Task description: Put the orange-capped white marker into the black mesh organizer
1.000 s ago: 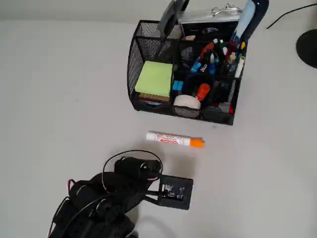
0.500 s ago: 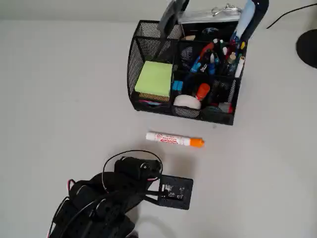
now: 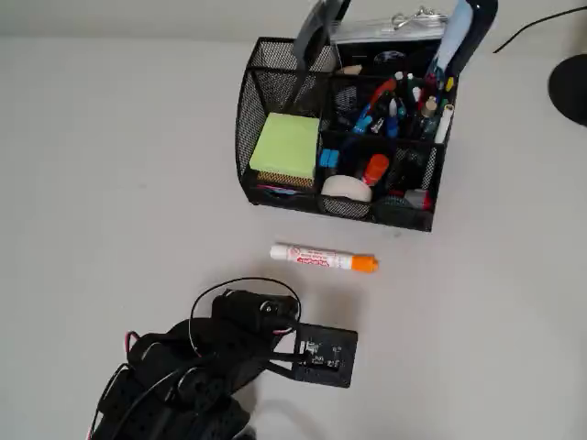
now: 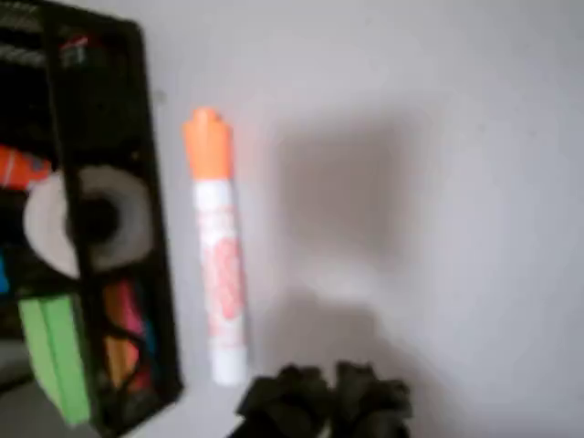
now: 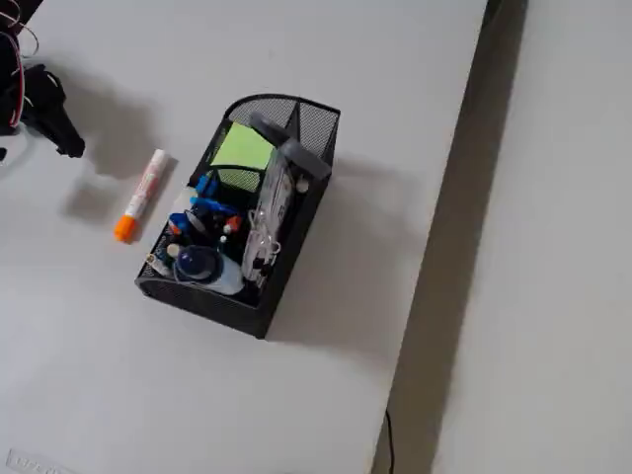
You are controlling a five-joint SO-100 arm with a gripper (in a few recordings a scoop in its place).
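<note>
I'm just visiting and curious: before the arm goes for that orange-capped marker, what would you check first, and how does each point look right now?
1. Orange-capped white marker lies flat on the table, nothing on it: ok.
2. Marker is apart from the black mesh organizer, leaving room beside it: ok.
3. Claw is short of the marker, not touching: ok.
4. Claw open enough to straddle the barrel: cannot tell.
5. Free slot in the crowded organizer: cannot tell.

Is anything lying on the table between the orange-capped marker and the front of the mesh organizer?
No. In the overhead view, only bare table separates the orange-capped marker from the black mesh organizer; the wrist view shows the same clear gap.
</note>
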